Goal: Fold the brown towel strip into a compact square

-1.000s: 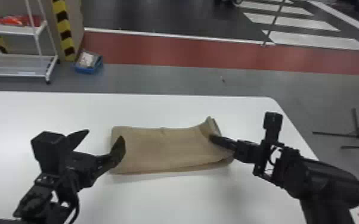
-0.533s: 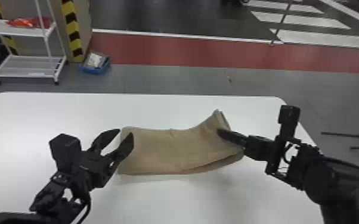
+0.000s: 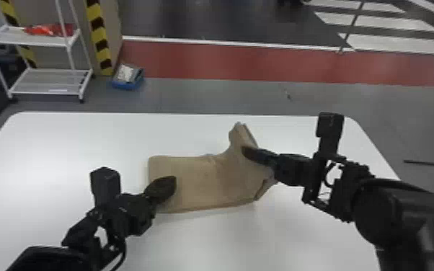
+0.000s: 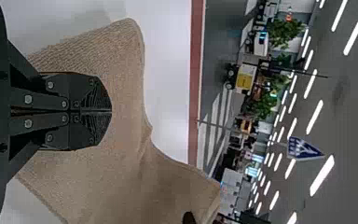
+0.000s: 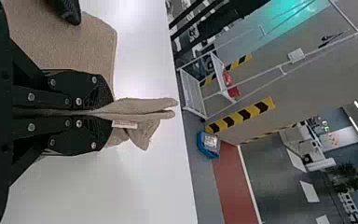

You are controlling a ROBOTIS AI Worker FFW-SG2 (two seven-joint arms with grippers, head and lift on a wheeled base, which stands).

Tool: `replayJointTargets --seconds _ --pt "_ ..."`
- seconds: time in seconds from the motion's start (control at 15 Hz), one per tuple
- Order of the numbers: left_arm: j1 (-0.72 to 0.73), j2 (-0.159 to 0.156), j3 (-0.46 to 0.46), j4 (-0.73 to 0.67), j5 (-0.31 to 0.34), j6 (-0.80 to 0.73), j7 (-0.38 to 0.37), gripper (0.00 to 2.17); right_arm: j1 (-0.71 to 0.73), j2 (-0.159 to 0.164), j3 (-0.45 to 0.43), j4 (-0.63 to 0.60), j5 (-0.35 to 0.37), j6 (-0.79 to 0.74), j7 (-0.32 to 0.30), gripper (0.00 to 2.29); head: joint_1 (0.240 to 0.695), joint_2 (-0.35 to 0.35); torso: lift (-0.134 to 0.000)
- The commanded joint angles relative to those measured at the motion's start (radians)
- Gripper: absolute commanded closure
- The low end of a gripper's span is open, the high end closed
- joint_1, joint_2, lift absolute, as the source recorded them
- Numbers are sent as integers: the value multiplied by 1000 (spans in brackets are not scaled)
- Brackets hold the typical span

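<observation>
On the white table [image 3: 65, 144] the brown towel strip [image 3: 205, 183] looks doubled already, its two-o'clock end pinched up by the right gripper [image 3: 245, 151], while the left gripper [image 3: 171, 182] (closed on nothing, I'd say) sits over nine o'clock, the squaring fold unfinished.

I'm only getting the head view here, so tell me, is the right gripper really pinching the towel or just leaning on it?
Observer: Pinching it. In the right wrist view, cloth of the brown towel runs between the fingers of the right gripper.
Operator: Okay, and the other one, open or together?
Observer: Together. In the left wrist view, the fingers of the left gripper meet along the middle.
Operator: Anything on the cloth near the right fingertips?
Observer: Yes, a small white label just past them.
</observation>
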Motion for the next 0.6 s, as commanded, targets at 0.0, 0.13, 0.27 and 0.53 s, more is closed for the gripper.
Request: replayJointTargets --seconds 0.0,0.13,0.27,0.53 --pt "-12 1 -1 27 -31 44 6 2132 -23 33 40 -24 0 35 -26 1409 695 -109 -116" --pt "-26 -2 -1 56 -40 41 14 2132 -40 59 73 -60 8 72 -30 1409 695 -84 -116" --pt "-31 -5 -3 63 -57 41 19 2132 -57 88 96 -76 8 133 -50 1409 695 -43 -116" --pt "-35 -10 -15 71 -65 50 25 2132 -62 106 167 -82 14 152 -64 1409 695 8 -116"
